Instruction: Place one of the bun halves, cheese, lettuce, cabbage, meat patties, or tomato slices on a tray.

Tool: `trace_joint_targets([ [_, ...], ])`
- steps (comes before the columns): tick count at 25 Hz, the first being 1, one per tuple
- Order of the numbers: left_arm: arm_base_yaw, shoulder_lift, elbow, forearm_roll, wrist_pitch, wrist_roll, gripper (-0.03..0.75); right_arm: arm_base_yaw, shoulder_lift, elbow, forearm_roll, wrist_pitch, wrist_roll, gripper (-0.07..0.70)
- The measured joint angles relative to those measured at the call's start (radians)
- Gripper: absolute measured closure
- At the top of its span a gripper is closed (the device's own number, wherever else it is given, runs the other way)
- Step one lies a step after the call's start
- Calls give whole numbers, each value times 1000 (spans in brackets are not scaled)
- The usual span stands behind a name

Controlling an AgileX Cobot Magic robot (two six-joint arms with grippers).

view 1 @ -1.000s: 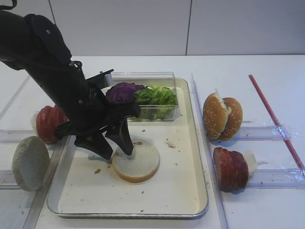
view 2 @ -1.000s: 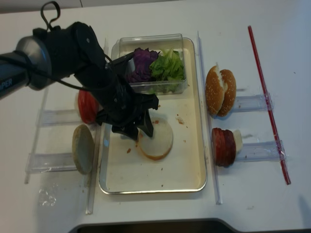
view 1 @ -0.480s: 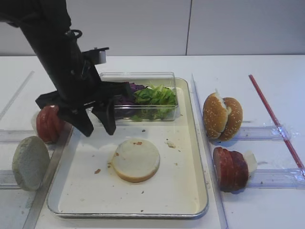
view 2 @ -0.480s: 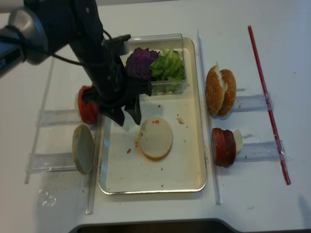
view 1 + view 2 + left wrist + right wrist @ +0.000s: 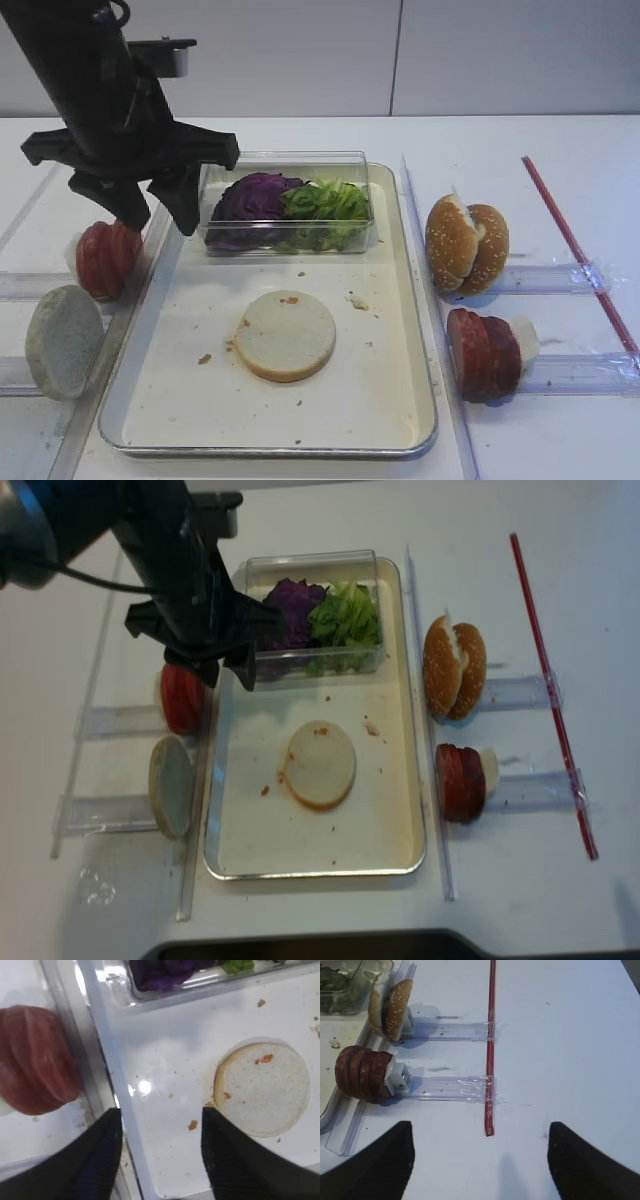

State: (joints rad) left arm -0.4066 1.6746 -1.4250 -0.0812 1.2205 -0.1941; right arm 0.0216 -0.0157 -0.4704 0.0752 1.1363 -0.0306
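Observation:
A pale bun half lies flat in the middle of the cream tray. My left gripper hangs open and empty above the tray's left rim, clear of the bun. Purple cabbage and green lettuce fill the box at the tray's back. Tomato slices stand left of the tray and meat patties right of it. Cheese is out of view. My right gripper is open over bare table.
The clear plastic box sits on the tray's far end. Sesame bun halves stand to the right of the tray, a greyish bun half to the left. A red strip crosses clear rails.
My left gripper has risen off the bun half and moved back and left, from the tray's middle to above its left rim. The bun half stays on the tray.

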Motion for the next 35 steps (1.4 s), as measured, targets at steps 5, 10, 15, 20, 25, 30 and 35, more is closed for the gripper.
trace_joint_targets([
  [5,11,-83,10,81,5,-4,369,0,0,0,0,0,0,76],
  [10,140,-193,97,97,8,-6,369,0,0,0,0,0,0,76],
  [15,250,-280,165,109,12,19,369,0,0,0,0,0,0,76],
  [20,289,-354,194,120,19,50,369,0,0,0,0,0,0,76],
  [25,290,-454,220,120,19,52,369,0,0,0,0,0,0,76],
  [30,290,-655,340,120,21,52,369,0,0,0,0,0,0,76],
  [35,290,-895,489,120,32,64,369,0,0,0,0,0,0,76],
])
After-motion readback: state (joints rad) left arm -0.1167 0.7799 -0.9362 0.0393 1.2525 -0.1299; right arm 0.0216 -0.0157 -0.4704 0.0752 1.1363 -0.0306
